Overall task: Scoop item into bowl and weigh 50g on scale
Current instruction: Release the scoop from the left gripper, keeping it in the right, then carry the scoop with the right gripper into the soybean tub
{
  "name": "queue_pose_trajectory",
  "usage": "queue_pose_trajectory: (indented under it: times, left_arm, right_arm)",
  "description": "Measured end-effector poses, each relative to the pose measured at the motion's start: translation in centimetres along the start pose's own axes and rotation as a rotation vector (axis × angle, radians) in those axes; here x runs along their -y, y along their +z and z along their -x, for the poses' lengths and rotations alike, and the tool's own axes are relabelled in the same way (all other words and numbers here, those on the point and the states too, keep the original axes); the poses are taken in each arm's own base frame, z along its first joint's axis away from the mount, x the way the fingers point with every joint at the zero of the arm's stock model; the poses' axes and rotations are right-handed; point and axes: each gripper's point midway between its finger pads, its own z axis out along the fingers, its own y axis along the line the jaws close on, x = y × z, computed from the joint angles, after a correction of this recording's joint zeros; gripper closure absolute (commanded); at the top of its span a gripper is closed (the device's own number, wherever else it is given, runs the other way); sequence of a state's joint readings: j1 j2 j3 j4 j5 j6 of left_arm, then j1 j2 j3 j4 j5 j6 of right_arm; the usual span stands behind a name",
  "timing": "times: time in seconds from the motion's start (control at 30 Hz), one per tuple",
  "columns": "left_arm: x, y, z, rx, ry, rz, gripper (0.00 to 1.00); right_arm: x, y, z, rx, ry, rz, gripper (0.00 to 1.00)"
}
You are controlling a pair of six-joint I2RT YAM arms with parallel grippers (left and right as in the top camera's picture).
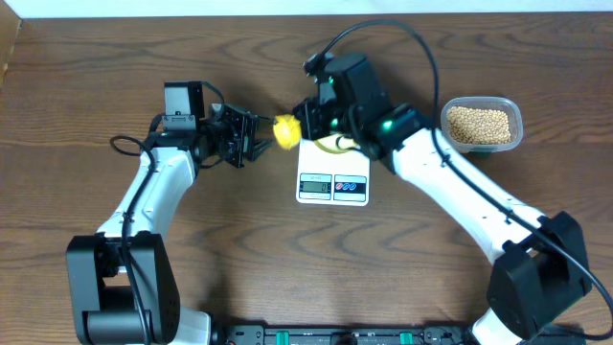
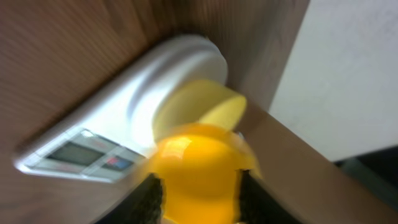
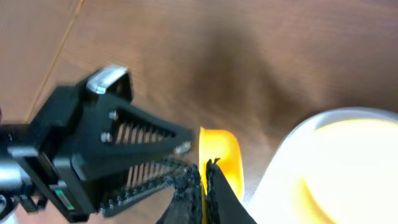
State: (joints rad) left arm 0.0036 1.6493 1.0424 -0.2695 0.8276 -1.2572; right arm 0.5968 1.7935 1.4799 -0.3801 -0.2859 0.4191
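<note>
The white scale point(image 1: 332, 187) lies at the table's middle with the pale yellow bowl point(image 1: 331, 145) on it. Both also show in the left wrist view, scale point(image 2: 81, 149) and bowl point(image 2: 193, 106). The bowl shows in the right wrist view too point(image 3: 354, 155). A bright yellow scoop point(image 1: 285, 131) hangs left of the bowl. My left gripper point(image 1: 266, 137) is opening at the scoop's round cup point(image 2: 199, 174). My right gripper point(image 1: 308, 123) is shut on a thin yellow part of the scoop point(image 3: 219, 155). The tan beans point(image 1: 479, 123) lie in a clear tub.
The clear plastic tub point(image 1: 514, 134) stands at the far right, behind my right arm. A pale wall or board edge point(image 2: 348, 74) runs along the table's far side. Cables arch over the right arm.
</note>
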Motion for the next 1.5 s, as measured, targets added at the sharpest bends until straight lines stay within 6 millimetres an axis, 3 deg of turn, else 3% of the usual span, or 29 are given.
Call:
queue_pose_trajectory:
  times: [0.1,0.13,0.23,0.37,0.4,0.67,0.87,1.03,1.17,1.33,1.5]
  left_arm:
    - [-0.4,-0.1,1.2,0.066,-0.007,0.017,0.37]
    - [-0.4,-0.1,1.4,0.078,-0.005,0.021,0.28]
    - [-0.5,-0.2,1.8,0.103,-0.006,0.027,0.24]
    - [-0.6,-0.2,2.1,0.119,-0.007,0.031,0.22]
    - [-0.6,-0.2,2.1,0.122,-0.007,0.032,0.15]
    - [-0.6,-0.2,2.2,0.126,-0.007,0.033,0.14]
    - [-0.6,-0.2,2.2,0.125,-0.006,0.033,0.14]
    - [-0.6,-0.2,2.2,0.125,-0.006,0.033,0.14]
    - [-0.6,-0.2,2.2,0.126,-0.007,0.033,0.14]
    - [-0.6,-0.2,2.2,0.126,-0.007,0.033,0.14]
    - [-0.6,-0.2,2.2,0.125,-0.006,0.033,0.14]
  right_arm:
    - [1.0,-1.8,3.0,0.045,-0.005,-0.029,0.99]
    - [1.4,-2.3,3.6,0.052,-0.003,-0.039,0.99]
    - [2.8,-3.7,4.6,0.049,0.014,-0.076,0.99]
    - [5.9,-5.7,4.3,-0.008,0.073,-0.171,0.99]
    - [7.5,-6.7,4.2,-0.021,0.099,-0.224,0.99]
    - [20.5,-15.9,2.2,-0.110,0.250,-0.684,0.99]
    - [26.3,-20.8,0.6,-0.146,0.341,-0.834,0.99]
    - [28.8,-20.9,-1.2,-0.232,0.357,-0.862,0.99]
    - [31.1,-18.2,-3.4,-0.364,0.316,-0.852,0.99]
    - [33.4,-15.7,-4.4,-0.432,0.239,-0.824,0.99]
    - [34.4,-15.0,-5.0,-0.445,0.264,-0.753,0.99]
